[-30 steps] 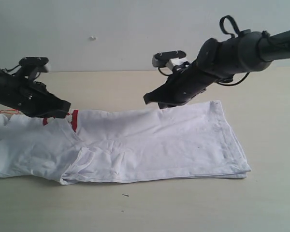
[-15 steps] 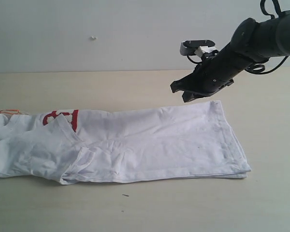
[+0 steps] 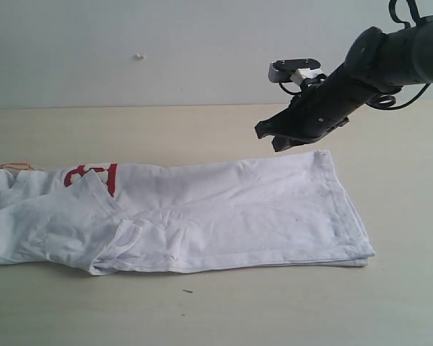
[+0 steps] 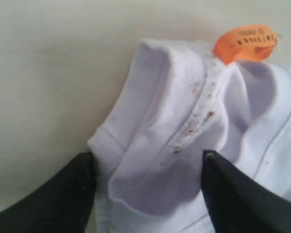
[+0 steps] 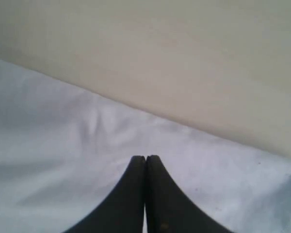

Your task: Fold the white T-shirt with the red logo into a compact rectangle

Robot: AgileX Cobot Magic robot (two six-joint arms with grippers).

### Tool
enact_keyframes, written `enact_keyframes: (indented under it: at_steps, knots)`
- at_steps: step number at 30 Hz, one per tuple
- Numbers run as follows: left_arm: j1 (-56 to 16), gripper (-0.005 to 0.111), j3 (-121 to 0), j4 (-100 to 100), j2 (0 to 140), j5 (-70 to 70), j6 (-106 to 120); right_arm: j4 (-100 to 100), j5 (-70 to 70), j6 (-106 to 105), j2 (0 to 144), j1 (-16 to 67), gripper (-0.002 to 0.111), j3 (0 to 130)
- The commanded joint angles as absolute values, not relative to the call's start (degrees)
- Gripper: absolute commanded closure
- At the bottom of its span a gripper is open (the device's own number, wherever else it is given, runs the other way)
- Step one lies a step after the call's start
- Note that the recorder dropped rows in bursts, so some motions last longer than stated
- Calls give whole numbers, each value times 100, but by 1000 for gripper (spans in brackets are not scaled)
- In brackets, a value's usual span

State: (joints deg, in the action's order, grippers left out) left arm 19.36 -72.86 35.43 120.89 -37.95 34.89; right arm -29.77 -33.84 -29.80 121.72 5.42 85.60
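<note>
The white T-shirt (image 3: pixel 224 216) lies on the counter (image 3: pixel 274 310) as a long folded strip, red logo (image 3: pixel 94 175) peeking out at left; the left claw (image 4: pixel 146 154) stands spread wide astride its collar (image 4: pixel 199 111) by the orange tag (image 4: pixel 246 42); farther back, the right claw (image 3: pixel 278 140) hangs pinched closed above the hem (image 3: pixel 346 202).

orange tag (image 4: pixel 245 42) print illegible, red logo (image 3: pixel 111 179) mostly hidden

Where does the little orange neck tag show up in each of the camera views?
Exterior view: the orange neck tag sits at the far left, left of the red logo.
Left wrist view: the tag lies against the ribbed collar, beyond the open left gripper.
Right wrist view: not in it.
Shared landmark: the white T-shirt, seen in all three.
</note>
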Motion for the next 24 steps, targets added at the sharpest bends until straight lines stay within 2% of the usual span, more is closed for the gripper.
enact_keyframes:
  at_steps: [1, 4, 6, 15, 22, 24]
  knots:
    - [1944, 66, -7224, 3526, 12276, -4363, 3473, -2990, -3377, -3037, 12111, 529, 108, 8555]
    - [1944, 94, -7224, 3392, 12284, -4848, 3519, -2990, -3405, -3046, 12111, 529, 108, 8555]
    - [1944, 106, -7224, 3257, 12289, -5097, 3669, -2990, -3420, -3046, 12111, 529, 108, 8555]
    - [1900, 107, -7355, 3591, 11699, -5180, 3334, -2990, -3416, -3046, 12087, 529, 108, 8555]
    - [1166, 107, -7821, 3624, 11093, -5580, 2494, -3493, -3382, -3090, 11798, 515, 108, 8555]
    - [825, 107, -7995, 3624, 10986, -5668, 2340, -3569, -3372, -3090, 11590, 447, 103, 8555]
